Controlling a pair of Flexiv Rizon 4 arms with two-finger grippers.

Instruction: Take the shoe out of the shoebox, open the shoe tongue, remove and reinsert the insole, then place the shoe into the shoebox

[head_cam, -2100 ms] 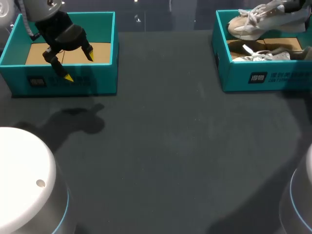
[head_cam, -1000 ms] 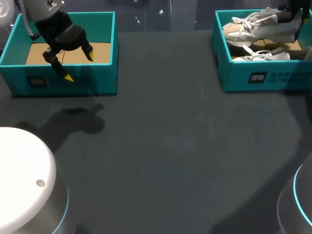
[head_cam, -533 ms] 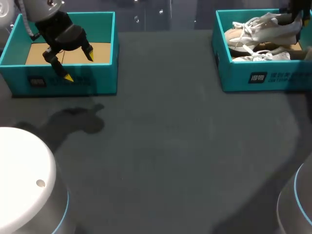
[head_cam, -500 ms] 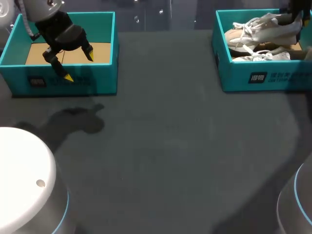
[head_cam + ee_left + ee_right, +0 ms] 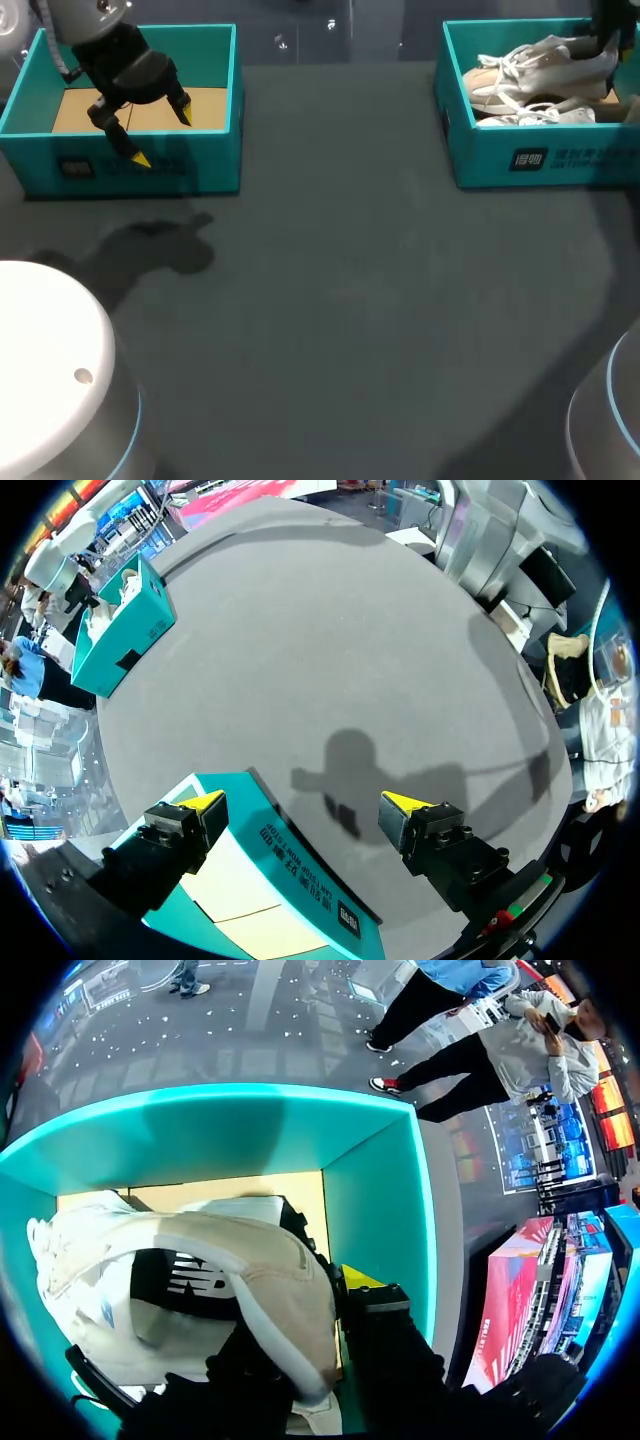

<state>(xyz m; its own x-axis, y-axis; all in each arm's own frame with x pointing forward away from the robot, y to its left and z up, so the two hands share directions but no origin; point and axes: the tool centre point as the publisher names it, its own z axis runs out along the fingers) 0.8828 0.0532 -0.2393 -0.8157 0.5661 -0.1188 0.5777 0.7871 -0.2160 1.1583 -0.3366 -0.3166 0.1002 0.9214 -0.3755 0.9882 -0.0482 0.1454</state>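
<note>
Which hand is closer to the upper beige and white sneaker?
Right. The right hand grips the beige and white sneaker by the heel in its teal shoebox; the left hand hangs over the other teal box.

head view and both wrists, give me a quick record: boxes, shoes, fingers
left shoebox: teal, table's left side, cardboard floor showing
left gripper: over that box's front wall, fingers open, holding nothing
right shoebox: teal, table's right side
shoe: pale, white laces, inside the right shoebox, heel gripped by the right gripper
second shoe: below it in the same box
</note>
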